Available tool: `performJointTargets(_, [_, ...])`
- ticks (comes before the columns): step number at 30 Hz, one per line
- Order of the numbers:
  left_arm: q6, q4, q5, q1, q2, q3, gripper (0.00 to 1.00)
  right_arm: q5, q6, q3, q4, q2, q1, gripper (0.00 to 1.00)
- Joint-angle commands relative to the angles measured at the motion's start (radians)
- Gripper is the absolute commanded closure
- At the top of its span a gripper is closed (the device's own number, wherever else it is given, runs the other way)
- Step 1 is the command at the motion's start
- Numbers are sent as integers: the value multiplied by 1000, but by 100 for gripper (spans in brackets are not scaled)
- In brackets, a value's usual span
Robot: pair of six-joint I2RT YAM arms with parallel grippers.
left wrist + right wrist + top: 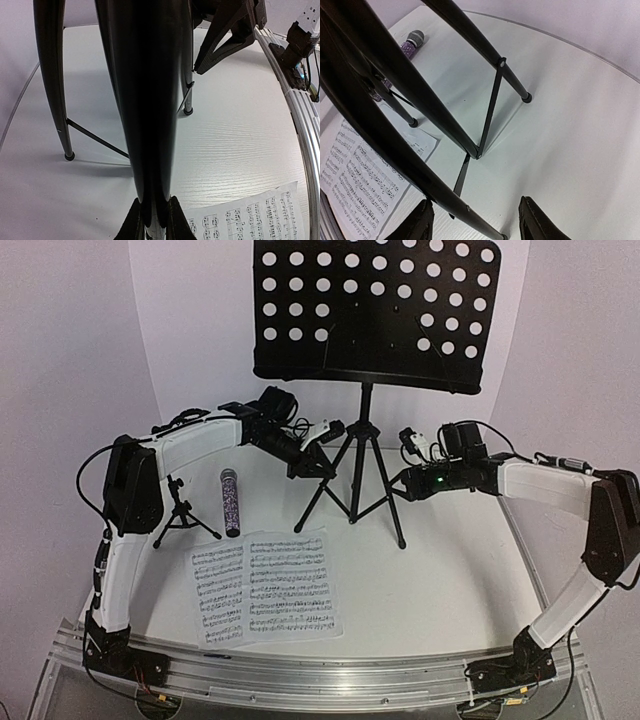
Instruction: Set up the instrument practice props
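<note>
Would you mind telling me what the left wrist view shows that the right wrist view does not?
Only the left wrist view: the left jaws shut on a music stand leg, and the aluminium rail on the right. Only the right wrist view: the glittery purple microphone lying on the table, and the right jaws standing open with a stand leg passing between them, ungripped. Both: the stand's black tripod legs, the printed music sheets and the white table.

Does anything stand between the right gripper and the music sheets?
Yes. Legs of the music stand cross the straight path from the right gripper to the sheets; the nearest leg runs right by its open fingers.
</note>
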Motion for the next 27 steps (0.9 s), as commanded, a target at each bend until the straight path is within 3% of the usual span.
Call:
performJointTargets(1, [32,0,11,24,4,63,100,-19,10,-36,39,-66,-11,38])
performJointTargets(5, [26,-9,22,24,7,61,100,4,-59,-169,89,-122,-15,31])
performJointTargets(10, [25,-8,29,24,10,58,100,-32,-134,-322,312,-82,-23,30])
performJointTargets(19, [42,-18,15,24,14,58,100,-69,-138,-213,488,151,-21,40])
performJointTargets(21, [38,-19,15,24,15,63,100,-86,-134,-198,499,196,-18,49])
performJointTargets(24, [46,-32,10,25,14,71,100,-70,-125,-219,521,209,-14,74])
performJointTargets(27, [61,-71,4,39,15,91,100,-55,-130,-275,533,163,-15,89])
